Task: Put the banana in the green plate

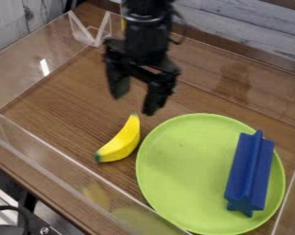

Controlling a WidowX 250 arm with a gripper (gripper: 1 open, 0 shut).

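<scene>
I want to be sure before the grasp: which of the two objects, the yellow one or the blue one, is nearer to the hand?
The yellow banana, on the wood beside the green plate; the blue ridged block is farther, on the plate.

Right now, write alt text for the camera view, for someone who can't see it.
An open black gripper hangs above a wooden table, near a small yellow banana that lies just left of a large round green plate in the picture. A blue ridged block rests on the plate's right side.
</scene>
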